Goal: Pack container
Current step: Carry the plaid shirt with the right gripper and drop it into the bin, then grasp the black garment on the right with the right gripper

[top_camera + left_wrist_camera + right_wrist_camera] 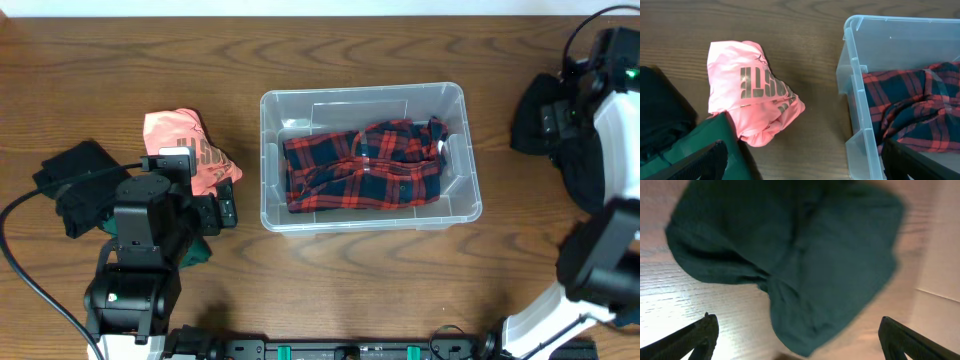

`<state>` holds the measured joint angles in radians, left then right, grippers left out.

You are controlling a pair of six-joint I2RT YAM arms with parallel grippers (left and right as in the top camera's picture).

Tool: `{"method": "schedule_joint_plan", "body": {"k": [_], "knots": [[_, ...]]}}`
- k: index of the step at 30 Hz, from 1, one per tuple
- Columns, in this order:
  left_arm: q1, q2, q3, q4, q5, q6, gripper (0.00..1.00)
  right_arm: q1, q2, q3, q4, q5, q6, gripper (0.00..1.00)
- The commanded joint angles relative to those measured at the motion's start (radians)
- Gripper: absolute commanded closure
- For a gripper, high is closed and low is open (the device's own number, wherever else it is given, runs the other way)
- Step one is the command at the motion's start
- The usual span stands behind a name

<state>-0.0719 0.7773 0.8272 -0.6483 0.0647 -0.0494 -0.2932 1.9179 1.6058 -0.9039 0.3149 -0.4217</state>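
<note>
The clear plastic container (pixel 272 165) stands in the middle of the table and holds a red and navy plaid shirt (pixel 365 165). It also shows at the right of the left wrist view (pixel 856 90). A crumpled pink garment (pixel 185 145) with metallic lettering lies left of it (pixel 752 95). My left gripper (pixel 800 162) is open and empty above the wood between the pink garment and the container. My right gripper (pixel 800 337) is open and empty over a dark teal-black garment (pixel 805 255) at the far right (pixel 565 140).
A black garment (pixel 75 180) lies at the far left, and a dark green one (pixel 700 145) lies under the left arm. A black cable (pixel 30 270) runs along the left front.
</note>
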Motion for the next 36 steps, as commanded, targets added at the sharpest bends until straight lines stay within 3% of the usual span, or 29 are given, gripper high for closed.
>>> {"method": "schedule_joint_plan", "body": {"k": [1, 6, 14, 16, 20, 26, 36], "knots": [[0.005, -0.001, 0.023, -0.003, 0.003, -0.005, 0.02, -0.001, 0.100, -0.008, 0.022, -0.007, -0.056, 0.01], [0.005, -0.001, 0.023, -0.003, 0.003, -0.005, 0.02, -0.002, 0.234, -0.008, 0.085, 0.108, -0.067, 0.01], [0.005, -0.001, 0.023, -0.003, 0.003, -0.005, 0.02, -0.020, 0.354, -0.008, 0.179, 0.130, -0.077, 0.02], [0.005, -0.001, 0.023, -0.003, 0.003, -0.005, 0.02, -0.023, 0.362, -0.008, 0.189, 0.129, -0.077, 0.15], [0.005, -0.001, 0.023, -0.003, 0.003, -0.005, 0.02, -0.021, 0.353, -0.007, 0.205, 0.125, -0.061, 0.61], [0.005, -0.001, 0.023, -0.003, 0.003, -0.005, 0.02, -0.012, 0.257, -0.004, 0.195, 0.108, 0.025, 0.96], [0.005, -0.001, 0.023, -0.003, 0.003, -0.005, 0.02, 0.113, -0.230, -0.003, 0.084, -0.088, 0.085, 0.99]]}}
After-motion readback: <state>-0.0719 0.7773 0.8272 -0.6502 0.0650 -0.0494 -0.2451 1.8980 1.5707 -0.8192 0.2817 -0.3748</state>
